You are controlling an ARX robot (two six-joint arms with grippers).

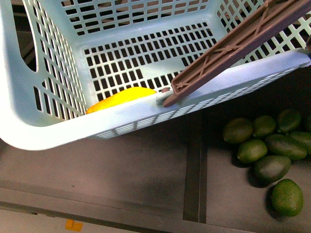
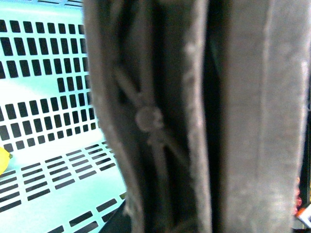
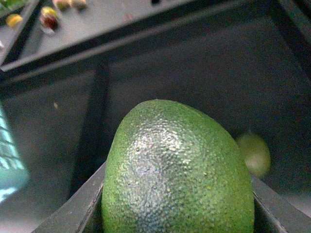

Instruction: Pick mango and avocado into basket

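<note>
Avocado [image 3: 177, 170] clenched in right jaws, outside basket [image 1: 58, 133]. Mango [image 1: 124, 97] already inside, 7 o'clock corner. Left jaws: cannot tell, handle [image 2: 146, 119] fills view. Step: avocado transfer. Next: carry over rim, release.

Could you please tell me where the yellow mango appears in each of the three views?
Front view: mango inside the basket, just behind its near rim.
Left wrist view: a yellow sliver at the picture's edge, against slotted teal plastic.
Right wrist view: not in it; an avocado fills it.
Shared landmark: the teal basket.
</note>
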